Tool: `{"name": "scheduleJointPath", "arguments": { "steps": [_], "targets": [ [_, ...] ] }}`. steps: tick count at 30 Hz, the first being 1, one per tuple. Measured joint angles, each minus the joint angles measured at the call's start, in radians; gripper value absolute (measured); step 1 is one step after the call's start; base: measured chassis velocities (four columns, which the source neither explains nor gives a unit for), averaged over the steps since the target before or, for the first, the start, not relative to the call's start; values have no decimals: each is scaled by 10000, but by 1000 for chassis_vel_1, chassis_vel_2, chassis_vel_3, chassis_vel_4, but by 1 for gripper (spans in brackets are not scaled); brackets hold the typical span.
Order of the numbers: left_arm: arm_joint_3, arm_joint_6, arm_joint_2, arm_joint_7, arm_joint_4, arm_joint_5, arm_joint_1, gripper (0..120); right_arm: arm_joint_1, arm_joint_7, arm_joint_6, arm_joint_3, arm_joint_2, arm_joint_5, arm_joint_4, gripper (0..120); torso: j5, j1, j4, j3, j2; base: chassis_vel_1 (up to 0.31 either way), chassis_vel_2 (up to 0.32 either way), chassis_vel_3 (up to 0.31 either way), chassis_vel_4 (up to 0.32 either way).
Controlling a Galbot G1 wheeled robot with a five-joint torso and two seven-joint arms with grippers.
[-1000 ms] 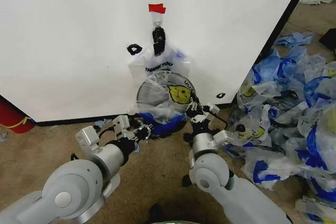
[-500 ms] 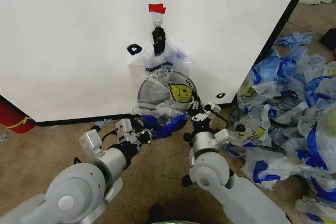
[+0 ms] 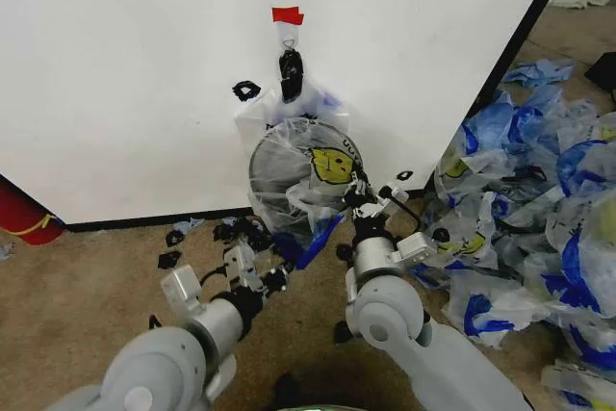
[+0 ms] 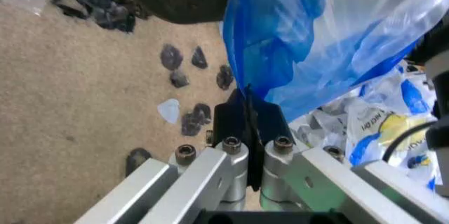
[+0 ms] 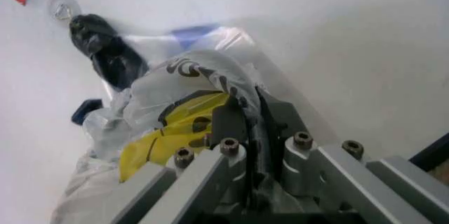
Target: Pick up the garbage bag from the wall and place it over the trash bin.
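Bag [image 3: 310,172] sits at the centre of the head view, a thin white plastic sack with a yellow smiley, stretched over the round black bin [image 3: 274,166] that stands against the wall [image 3: 125,74]. Its blue handle part hangs down at the lower edge, towards the floor [image 3: 87,267]. Above it, near the top centre, a strip of red tape [image 3: 287,15] marks a hook [image 3: 290,38] on the wall, with a dark bundle just below the hook.

Left pincer [image 3: 258,274] is low, left of centre, clamped tight on the blue plastic; in the left wrist view its black pads [image 4: 261,119] meet with the blue film [image 4: 270,40] caught between them. Right pincer [image 3: 366,201] is just right of centre, touching the bag's side by the smiley; in the right wrist view its fingers [image 5: 235,121] are closed on the white plastic [image 5: 189,71] beside the yellow print [image 5: 157,142].

Black scraps [image 3: 173,238] lie on the floor at lower left. A heap of blue-and-white bags [image 3: 529,209] fills the right side. A red object [image 3: 24,214] shows at the left edge.
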Motion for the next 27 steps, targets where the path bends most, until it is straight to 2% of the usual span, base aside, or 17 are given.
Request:
{"name": "scheduleJointPath", "arguments": {
  "steps": [6,10,19,27],
  "targets": [
    [503,-45,-564,56,617,682,-203,0,-201,19,-1,-123,49,-5,158,1,1,0,-2,0,0,0,0,0,0],
    [919,-105,-908,152,1635,1194,-462,0,-386,51,-1,-170,88,-33,293,1,1,0,-2,0,0,0,0,0,0],
    [1189,-234,-1083,240,2729,1656,-521,0,-459,61,24,-171,42,-70,326,1,1,0,-1,0,0,0,0,0,0],
    [1198,-289,-1228,314,3138,1812,-504,0,-461,97,29,-235,31,-76,322,1,1,0,-1,0,0,0,0,0,0]
  ]
}}
